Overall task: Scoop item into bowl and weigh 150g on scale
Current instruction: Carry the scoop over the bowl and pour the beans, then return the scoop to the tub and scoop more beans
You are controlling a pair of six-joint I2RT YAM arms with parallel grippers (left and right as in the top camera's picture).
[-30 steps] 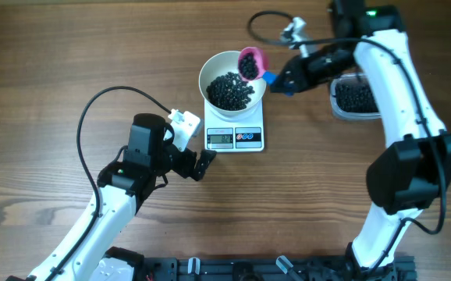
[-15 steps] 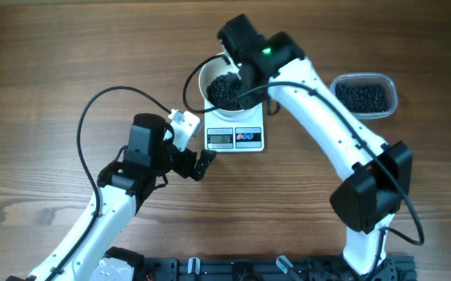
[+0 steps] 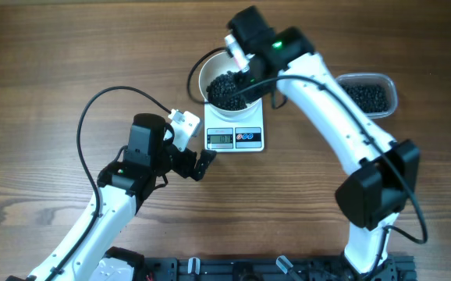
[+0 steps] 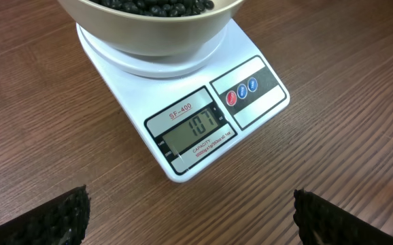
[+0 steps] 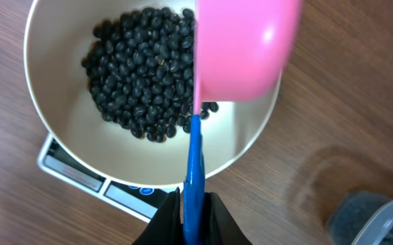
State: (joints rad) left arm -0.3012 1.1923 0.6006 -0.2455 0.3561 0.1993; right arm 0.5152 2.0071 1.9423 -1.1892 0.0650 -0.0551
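Note:
The white bowl [image 3: 207,72] stands on the white scale [image 3: 235,137], with a heap of the item, black beans [image 3: 225,92], inside. In the right wrist view my right gripper [image 5: 194,204] is shut on the blue handle [image 5: 194,160] of a scoop. Its pink cup [image 5: 241,47] is turned on its side over the bowl's [image 5: 54,116] right rim, beside the beans [image 5: 142,75]. My left gripper [image 3: 202,164] stands open just left of the scale's front. In its wrist view the left gripper [image 4: 193,224] is empty, facing the scale's display [image 4: 193,133], which looks like 107.
A clear plastic tub [image 3: 370,95] with more black beans sits right of the scale, and its corner shows in the right wrist view [image 5: 380,218]. My right arm [image 3: 311,74] arches over the bowl and scale, hiding the scoop from above. A black cable [image 3: 104,105] loops beside the left arm.
My right arm has turned and shifted a little over the bowl, and the scoop has tipped over the beans. The left arm has not moved.

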